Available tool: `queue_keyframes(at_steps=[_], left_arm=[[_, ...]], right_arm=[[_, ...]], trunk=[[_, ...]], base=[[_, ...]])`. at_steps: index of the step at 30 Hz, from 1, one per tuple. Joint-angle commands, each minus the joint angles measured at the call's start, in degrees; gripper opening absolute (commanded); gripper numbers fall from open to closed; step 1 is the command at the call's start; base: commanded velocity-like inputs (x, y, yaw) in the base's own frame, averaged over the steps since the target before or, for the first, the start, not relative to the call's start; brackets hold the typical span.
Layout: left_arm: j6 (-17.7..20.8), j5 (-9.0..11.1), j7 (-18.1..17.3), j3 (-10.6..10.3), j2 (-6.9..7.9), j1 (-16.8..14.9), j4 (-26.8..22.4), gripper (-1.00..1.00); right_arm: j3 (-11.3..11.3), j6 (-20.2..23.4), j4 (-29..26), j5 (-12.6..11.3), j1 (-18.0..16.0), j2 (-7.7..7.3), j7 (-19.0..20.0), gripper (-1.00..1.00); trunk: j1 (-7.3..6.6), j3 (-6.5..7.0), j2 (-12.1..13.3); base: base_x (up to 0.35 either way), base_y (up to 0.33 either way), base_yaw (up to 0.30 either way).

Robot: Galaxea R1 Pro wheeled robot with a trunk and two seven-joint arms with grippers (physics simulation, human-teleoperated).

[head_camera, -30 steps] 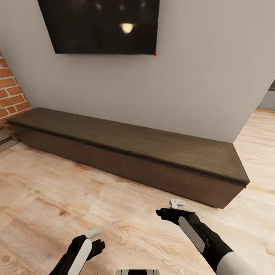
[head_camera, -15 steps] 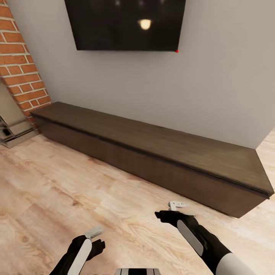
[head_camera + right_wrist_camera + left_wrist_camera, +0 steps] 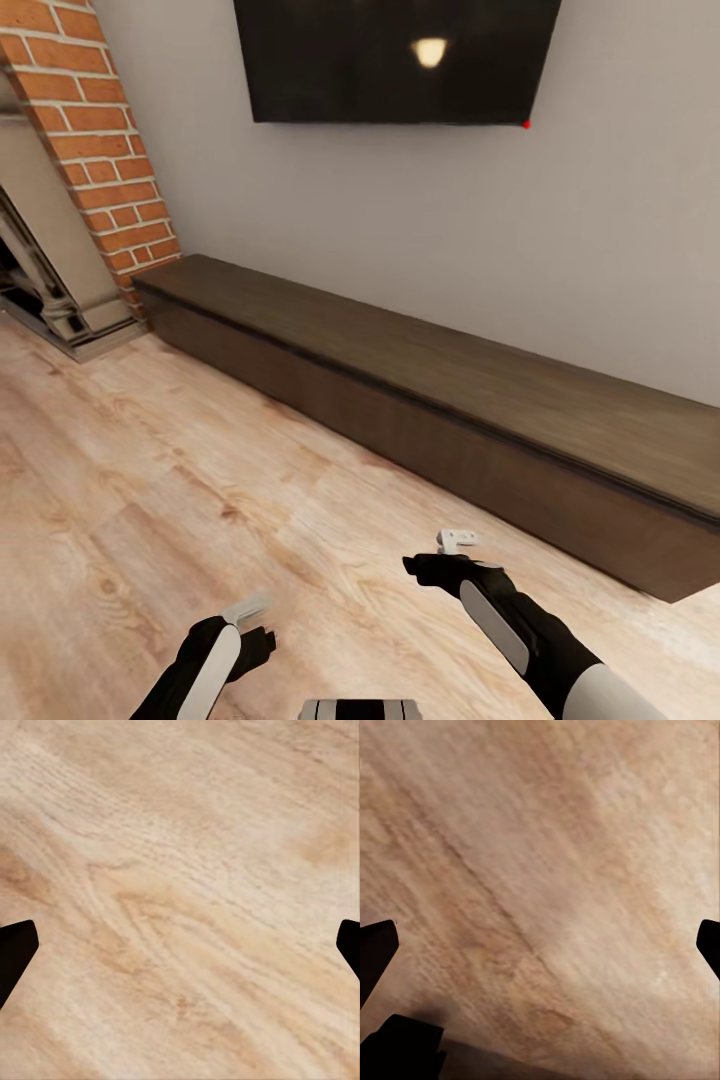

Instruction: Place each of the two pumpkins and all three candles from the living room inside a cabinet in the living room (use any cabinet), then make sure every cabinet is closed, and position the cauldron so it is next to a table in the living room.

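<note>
The cabinet [image 3: 430, 400], a long low dark-brown unit, runs along the grey wall with all its fronts shut and a bare top. My left gripper [image 3: 250, 625] hangs low over the wooden floor, well short of the cabinet. In the left wrist view the left gripper [image 3: 540, 945] is open over bare floorboards. My right gripper [image 3: 440, 555] is nearer the cabinet's front, and the right wrist view has the right gripper [image 3: 180, 945] open with only floor between its fingers. The pumpkins, candles, cauldron and table are out of view.
A dark TV [image 3: 390, 60] hangs on the wall above the cabinet. A red brick column [image 3: 110, 150] stands at the cabinet's left end, with a grey stepped fireplace surround [image 3: 50, 290] beside it. Light wooden floor [image 3: 200, 460] spreads in front.
The whole picture has shifted right, so the camera has turned left; the brick column and fireplace surround have come into view. Both arms hold the same pose.
</note>
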Motion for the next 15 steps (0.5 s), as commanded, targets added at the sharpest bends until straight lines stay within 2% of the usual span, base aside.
queue_keyframes(at_steps=[1, 15], left_arm=[[0.07, 0.59, 0.56, -0.10, 0.01, -0.04, -0.06, 1.00], [-0.02, 0.65, 0.58, -0.10, 0.01, -0.03, 0.01, 1.00]], right_arm=[[0.26, 0.06, -0.12, -0.61, -0.02, -0.08, -0.60, 1.00], [0.26, 0.05, -0.09, -0.61, -0.04, -0.08, -0.66, 1.00]], trunk=[[-0.01, -0.11, -0.02], [-0.01, -0.97, -0.02]], base=[[0.000, 0.000, 0.236], [0.000, 0.000, 0.236]])
